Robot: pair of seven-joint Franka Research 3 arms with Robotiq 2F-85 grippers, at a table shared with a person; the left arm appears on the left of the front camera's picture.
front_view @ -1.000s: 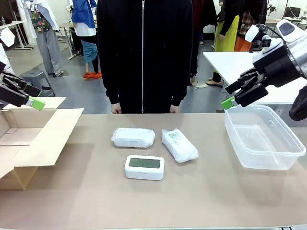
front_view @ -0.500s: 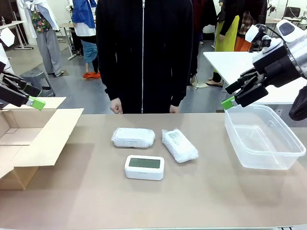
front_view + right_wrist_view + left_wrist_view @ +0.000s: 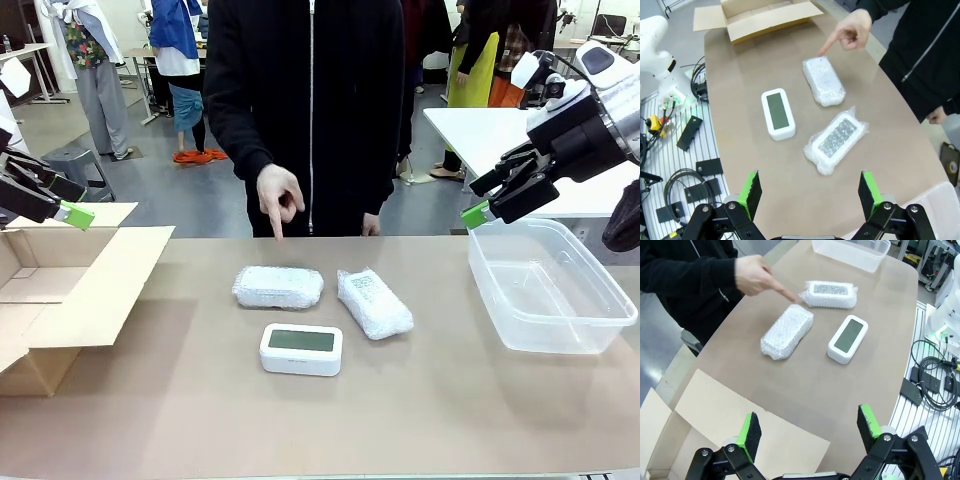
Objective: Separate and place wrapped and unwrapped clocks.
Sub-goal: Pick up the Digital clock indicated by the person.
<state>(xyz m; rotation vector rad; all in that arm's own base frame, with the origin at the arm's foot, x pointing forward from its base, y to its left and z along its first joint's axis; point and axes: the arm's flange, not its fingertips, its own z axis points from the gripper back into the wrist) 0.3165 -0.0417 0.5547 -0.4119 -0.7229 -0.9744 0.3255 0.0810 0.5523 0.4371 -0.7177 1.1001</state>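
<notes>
The right arm wears a glossy white shell broken by black joint sections, with a grey ring at the wrist. The right tool and the left tool are black, built of slim jointed bars. Each finger ends in a bright green pad, and small round silvery pivot screws mark the joints. The person at the far side of the tabletop wears a black jacket with a pale zip down the front and long black sleeves.
</notes>
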